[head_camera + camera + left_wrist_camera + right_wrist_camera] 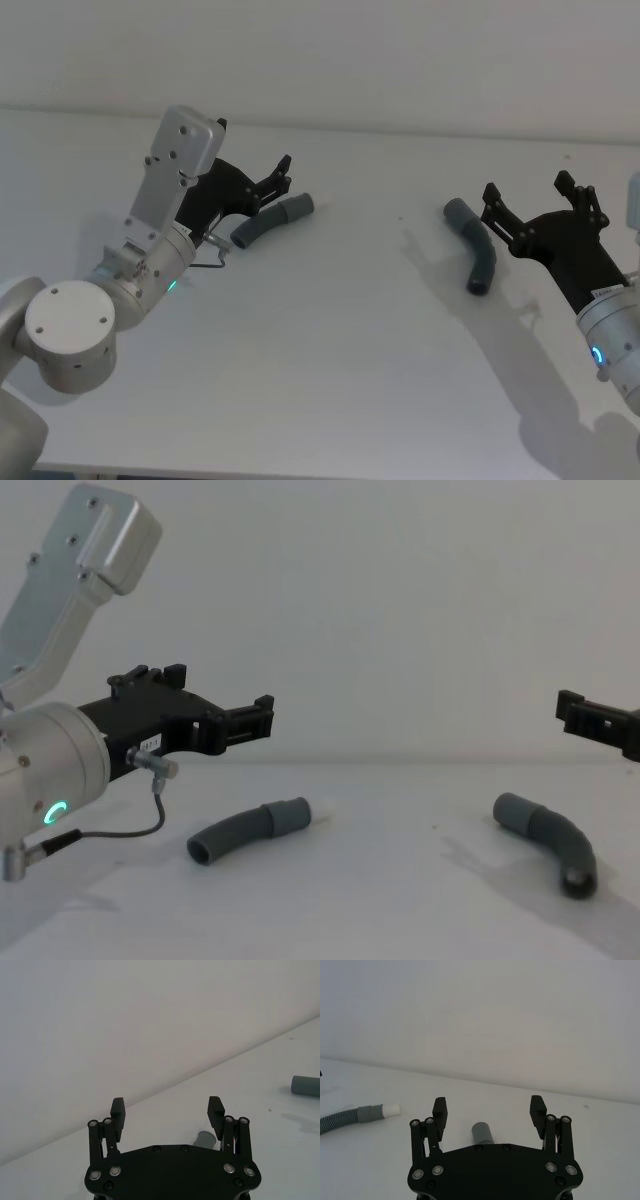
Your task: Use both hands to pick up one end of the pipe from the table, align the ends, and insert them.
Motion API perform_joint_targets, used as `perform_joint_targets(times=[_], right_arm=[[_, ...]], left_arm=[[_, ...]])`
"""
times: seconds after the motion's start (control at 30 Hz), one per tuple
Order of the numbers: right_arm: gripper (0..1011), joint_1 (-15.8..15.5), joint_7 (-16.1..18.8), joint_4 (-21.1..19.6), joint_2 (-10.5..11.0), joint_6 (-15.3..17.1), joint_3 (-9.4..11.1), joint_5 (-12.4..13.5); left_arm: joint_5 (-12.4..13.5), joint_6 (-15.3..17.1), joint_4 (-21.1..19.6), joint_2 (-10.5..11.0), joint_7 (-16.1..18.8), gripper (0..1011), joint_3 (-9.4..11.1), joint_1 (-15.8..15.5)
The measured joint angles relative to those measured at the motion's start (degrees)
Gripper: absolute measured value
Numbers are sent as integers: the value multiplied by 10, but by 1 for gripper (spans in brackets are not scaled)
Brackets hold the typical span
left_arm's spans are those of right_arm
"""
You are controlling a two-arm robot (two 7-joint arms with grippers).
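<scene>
Left gripper (283, 175): fingers spread, nothing held, raised over left pipe piece (270, 222) lying on table (330, 350). Right gripper (527, 190): fingers spread, nothing held, raised just beside right pipe piece (478, 250). Pieces well apart.

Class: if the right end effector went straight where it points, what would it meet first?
Likely nothing close: the chest view shows the right end effector, open and above the right hose piece, so it should pass over it toward the back wall. Depth is uncertain.
</scene>
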Motion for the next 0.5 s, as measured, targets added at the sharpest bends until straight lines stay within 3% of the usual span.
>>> perform_joint_targets(times=[0.5], right_arm=[[1004, 0, 0, 0, 0, 0, 0, 0]], left_arm=[[0, 0, 0, 0, 0, 1002, 0, 0]])
